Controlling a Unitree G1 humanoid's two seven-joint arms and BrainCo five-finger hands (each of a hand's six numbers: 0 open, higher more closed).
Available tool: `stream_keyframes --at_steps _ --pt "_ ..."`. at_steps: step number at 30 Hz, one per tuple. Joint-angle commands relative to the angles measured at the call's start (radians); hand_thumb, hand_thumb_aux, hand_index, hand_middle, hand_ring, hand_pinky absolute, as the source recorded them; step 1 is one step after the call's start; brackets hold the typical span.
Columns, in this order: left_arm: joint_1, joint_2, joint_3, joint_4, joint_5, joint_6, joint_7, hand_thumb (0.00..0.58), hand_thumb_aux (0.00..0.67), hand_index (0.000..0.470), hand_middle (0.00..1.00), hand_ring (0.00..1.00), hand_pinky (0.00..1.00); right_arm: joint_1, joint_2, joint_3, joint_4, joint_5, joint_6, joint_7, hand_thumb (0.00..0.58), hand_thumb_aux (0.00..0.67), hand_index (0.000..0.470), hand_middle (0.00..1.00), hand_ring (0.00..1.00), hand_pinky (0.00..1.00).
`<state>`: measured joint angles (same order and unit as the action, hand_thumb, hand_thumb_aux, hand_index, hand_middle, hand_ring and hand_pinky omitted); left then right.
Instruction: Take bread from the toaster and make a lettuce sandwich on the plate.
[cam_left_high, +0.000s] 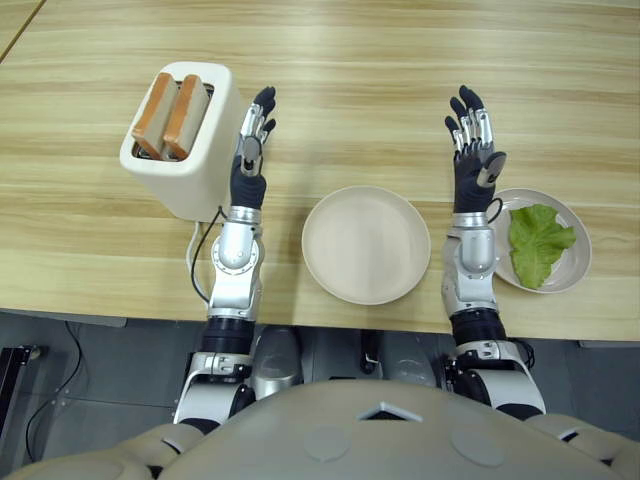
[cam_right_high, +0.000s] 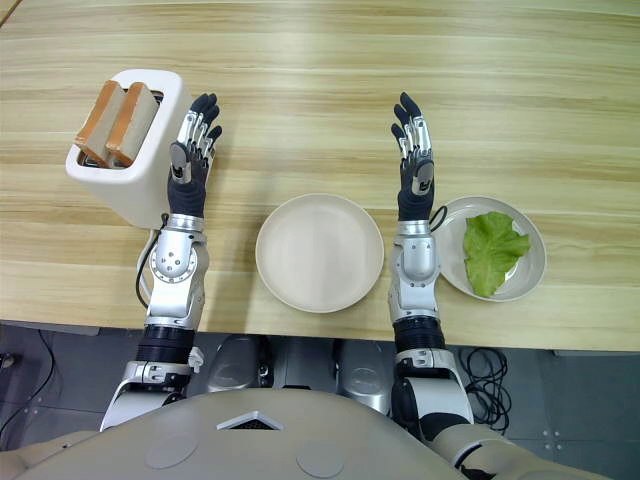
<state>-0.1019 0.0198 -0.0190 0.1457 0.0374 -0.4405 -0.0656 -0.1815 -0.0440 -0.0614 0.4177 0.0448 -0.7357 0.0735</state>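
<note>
A cream toaster (cam_left_high: 195, 150) stands at the left of the wooden table with two slices of bread (cam_left_high: 172, 113) upright in its slots. My left hand (cam_left_high: 253, 140) is just right of the toaster, fingers stretched out, holding nothing. An empty beige plate (cam_left_high: 366, 244) lies in the middle near the front edge. At the right, a smaller plate (cam_left_high: 572, 270) carries a green lettuce leaf (cam_left_high: 537, 240). My right hand (cam_left_high: 472, 140) is between the two plates, a little farther back, also open and empty.
The toaster's cord (cam_left_high: 197, 262) loops down over the table's front edge beside my left forearm. Bare wooden tabletop (cam_left_high: 400, 60) stretches behind the hands and plates.
</note>
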Motion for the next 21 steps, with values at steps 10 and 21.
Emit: stream_keyframes --at_steps 10,21 --pt "0.026 0.017 -0.023 -0.004 0.040 -0.015 0.008 0.000 0.000 0.000 0.00 0.00 0.00 0.033 0.017 0.012 -0.055 -0.032 0.005 -0.019 0.000 0.000 0.000 0.00 0.00 0.00" --pt "-0.006 0.261 0.198 -0.374 0.660 0.153 0.308 0.000 0.000 0.000 0.00 0.00 0.00 0.050 0.032 0.021 -0.072 -0.022 0.016 -0.013 0.000 0.000 0.000 0.00 0.00 0.00"
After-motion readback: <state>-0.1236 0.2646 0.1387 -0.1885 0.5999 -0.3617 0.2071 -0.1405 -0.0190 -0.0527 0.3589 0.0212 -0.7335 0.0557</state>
